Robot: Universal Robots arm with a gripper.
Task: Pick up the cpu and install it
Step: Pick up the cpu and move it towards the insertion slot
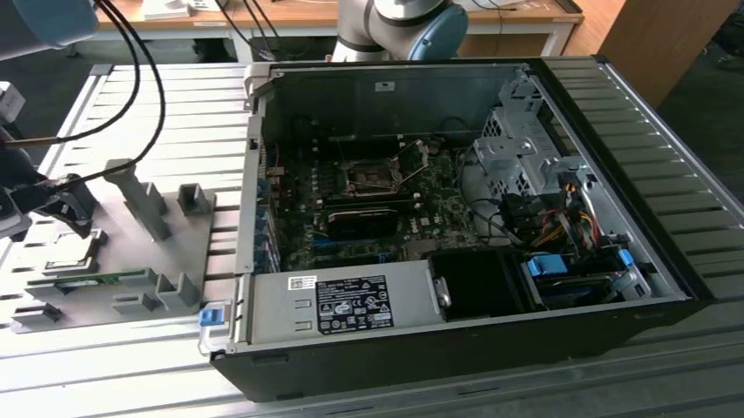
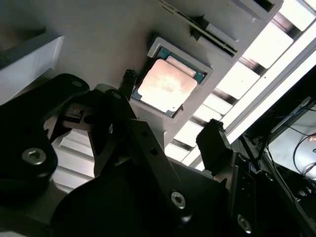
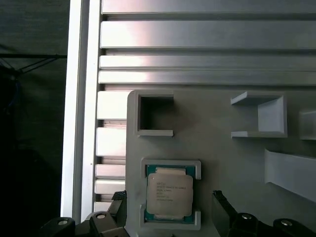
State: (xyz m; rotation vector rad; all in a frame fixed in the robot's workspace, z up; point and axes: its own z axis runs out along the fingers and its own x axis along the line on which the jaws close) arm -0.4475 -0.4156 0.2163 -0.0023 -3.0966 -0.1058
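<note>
The two black fingers of our gripper stand spread apart, holding nothing, one to each side of the flat square cpu with its shiny silver top and thin green rim. In both wrist views the cpu lies flat in a shallow grey plastic nest on the grey fixture plate. The nest's raised lips guard two opposite sides of the chip, and the fingers line up with the other two, which are open. The tips are not yet down at the chip's level but above it.

We judge this to be the pick-up step, with the grasp not yet made. Closing calls for the tips to meet the thin rim squarely and low, without catching the nest.

A long narrow green circuit-board strip lies just beside the nest, and grey box-shaped pockets are near. Straight up looks free. In the exterior view the black square socket sits inside the open black computer case, well apart from the plate, with the case wall between.
</note>
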